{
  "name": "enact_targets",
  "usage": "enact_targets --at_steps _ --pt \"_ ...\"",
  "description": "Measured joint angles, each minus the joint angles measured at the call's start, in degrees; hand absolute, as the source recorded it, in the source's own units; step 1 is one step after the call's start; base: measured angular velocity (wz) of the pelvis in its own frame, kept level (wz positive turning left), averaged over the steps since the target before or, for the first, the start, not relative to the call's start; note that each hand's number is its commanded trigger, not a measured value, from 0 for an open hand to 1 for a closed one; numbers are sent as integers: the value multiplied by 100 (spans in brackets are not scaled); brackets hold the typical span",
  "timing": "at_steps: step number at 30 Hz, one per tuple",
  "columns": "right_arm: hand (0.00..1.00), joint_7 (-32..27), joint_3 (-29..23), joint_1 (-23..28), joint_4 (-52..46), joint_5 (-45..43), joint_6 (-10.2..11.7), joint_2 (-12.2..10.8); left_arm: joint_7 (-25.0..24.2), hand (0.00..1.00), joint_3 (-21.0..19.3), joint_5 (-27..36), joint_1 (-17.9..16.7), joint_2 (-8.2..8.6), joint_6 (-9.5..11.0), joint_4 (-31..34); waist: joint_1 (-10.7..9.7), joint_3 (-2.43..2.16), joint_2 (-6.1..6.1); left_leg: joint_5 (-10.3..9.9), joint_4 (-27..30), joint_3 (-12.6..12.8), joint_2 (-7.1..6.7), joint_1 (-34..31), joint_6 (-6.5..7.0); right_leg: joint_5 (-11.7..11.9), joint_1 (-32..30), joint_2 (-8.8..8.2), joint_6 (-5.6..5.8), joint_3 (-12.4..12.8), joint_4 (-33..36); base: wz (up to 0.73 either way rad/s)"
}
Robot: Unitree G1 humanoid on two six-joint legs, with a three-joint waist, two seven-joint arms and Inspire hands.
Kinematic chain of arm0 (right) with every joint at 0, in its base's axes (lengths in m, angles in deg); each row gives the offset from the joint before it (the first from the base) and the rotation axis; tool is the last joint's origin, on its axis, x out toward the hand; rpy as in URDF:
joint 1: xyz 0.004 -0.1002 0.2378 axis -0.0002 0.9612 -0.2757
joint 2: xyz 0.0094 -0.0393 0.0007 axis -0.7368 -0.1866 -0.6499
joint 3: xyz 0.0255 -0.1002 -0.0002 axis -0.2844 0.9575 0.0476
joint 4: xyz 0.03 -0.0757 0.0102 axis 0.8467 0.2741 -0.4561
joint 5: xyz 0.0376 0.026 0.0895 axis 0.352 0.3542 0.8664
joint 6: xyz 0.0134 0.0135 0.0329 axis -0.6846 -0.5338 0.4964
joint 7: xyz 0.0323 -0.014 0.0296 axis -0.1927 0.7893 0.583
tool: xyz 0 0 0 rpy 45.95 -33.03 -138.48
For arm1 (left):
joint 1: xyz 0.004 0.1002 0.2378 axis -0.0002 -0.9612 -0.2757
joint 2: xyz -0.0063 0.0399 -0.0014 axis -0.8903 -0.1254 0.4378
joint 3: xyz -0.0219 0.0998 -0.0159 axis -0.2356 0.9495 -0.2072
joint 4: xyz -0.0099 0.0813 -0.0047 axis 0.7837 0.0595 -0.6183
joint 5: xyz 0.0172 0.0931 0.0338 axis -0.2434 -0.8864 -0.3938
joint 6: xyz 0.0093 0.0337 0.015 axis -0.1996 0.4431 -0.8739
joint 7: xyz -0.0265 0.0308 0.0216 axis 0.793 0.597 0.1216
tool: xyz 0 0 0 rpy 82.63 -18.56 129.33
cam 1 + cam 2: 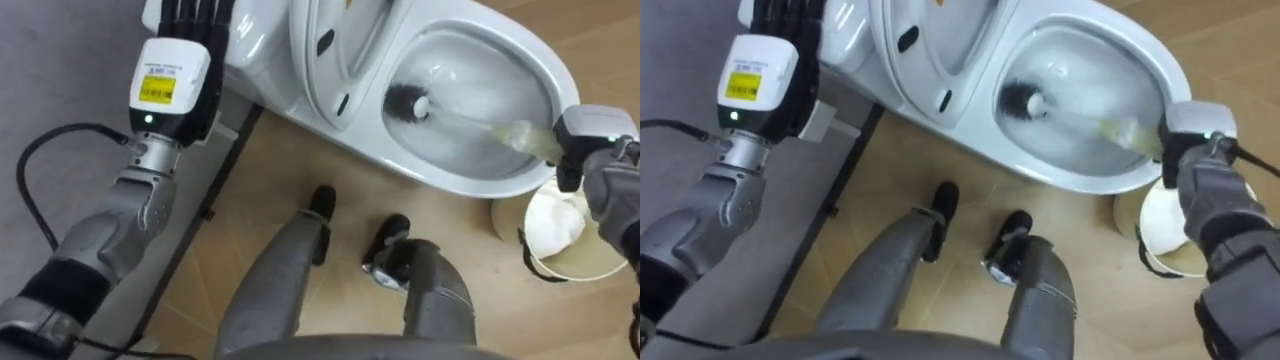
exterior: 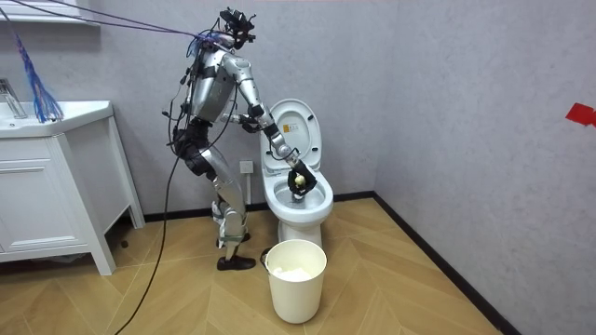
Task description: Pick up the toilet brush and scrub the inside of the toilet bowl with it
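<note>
A white toilet (image 1: 545, 70) stands before me with its lid and seat (image 1: 330, 50) raised. The toilet brush has its dark bristle head (image 1: 408, 103) down in the bowl, and its pale handle (image 1: 490, 130) runs right into my right hand (image 1: 590, 135), which is shut on it at the bowl's right rim. My left hand (image 1: 175, 70) is up at the left by the cistern, with its fingers straight. In the room view I stand bent slightly over the toilet (image 2: 298, 200), with my right hand (image 2: 300, 179) over the bowl.
A white bucket (image 1: 560, 235) stands on the wooden floor just right of the toilet, under my right arm; the room view shows the bucket (image 2: 296, 279) in front of the bowl. A white vanity cabinet (image 2: 56, 186) stands at the room view's left. A grey wall is behind the toilet.
</note>
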Motion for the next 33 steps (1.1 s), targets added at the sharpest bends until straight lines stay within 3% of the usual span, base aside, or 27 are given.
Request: enact_targets --at_steps 1,3,12,18,20,21,23,25,27,28,33 --pt "100 4 -7 -99 2 218 -23 -5 82 0 -44 -12 46 -66 28 37 11 55 -97 18 7 -3 3 -63 -12 -3 -75 5 -13 3 23 0" --pt "100 11 -70 -292 8 277 -61 7 182 0 -107 -15 78 -100 7 167 -53 73 -138 85 6 -37 -1 -218 -9 13 -207 2 9 -35 26 7" --pt "100 31 -231 -583 208 184 3 43 233 0 -166 -6 240 -106 -74 145 -247 74 -144 290 11 -60 -114 -476 -24 47 -535 -166 -17 -85 256 6" --pt "100 115 -200 -537 98 -408 11 32 166 0 -172 -17 234 -79 -103 149 -176 45 -82 282 111 -51 -117 -540 -17 70 -563 -177 -54 -152 281 -4" --pt "100 116 -121 -458 47 -855 -6 42 128 0 -85 -1 284 -68 -108 137 -97 40 -6 243 211 -66 -112 -558 -14 66 -536 -166 -60 -183 290 0" --pt "100 114 39 -400 -28 -1168 -45 90 118 0 -25 3 299 -35 -114 128 -49 32 132 179 311 -120 -101 -595 -5 57 -493 -142 -53 -235 291 0" --pt "100 113 187 -274 -98 -1620 -167 85 120 0 115 -3 296 -16 -140 137 66 8 255 124 389 -140 -108 -614 -4 45 -496 -135 -37 -219 306 -3" --pt "100 71 185 -126 -199 -1881 -368 151 140 0 223 -18 286 28 -150 69 91 -69 487 111 407 -172 -145 -647 16 15 -496 -160 -21 -247 309 6" --pt "100 16 188 -20 -263 -1927 -452 183 150 0 248 -11 262 57 -146 33 113 -116 594 100 407 -167 -147 -634 29 29 -484 -154 15 -231 298 -3" --pt "100 -5 188 71 -315 -1963 -488 168 151 0 284 -12 209 64 -168 -7 122 -136 629 80 412 -135 -112 -605 30 35 -456 -132 9 -220 276 -8" --pt "100 -285 154 625 -781 -2078 -652 183 272 0 313 333 122 186 -159 -112 48 -147 674 47 365 -135 -92 -507 -14 -42 -384 -105 -13 -215 274 -1"
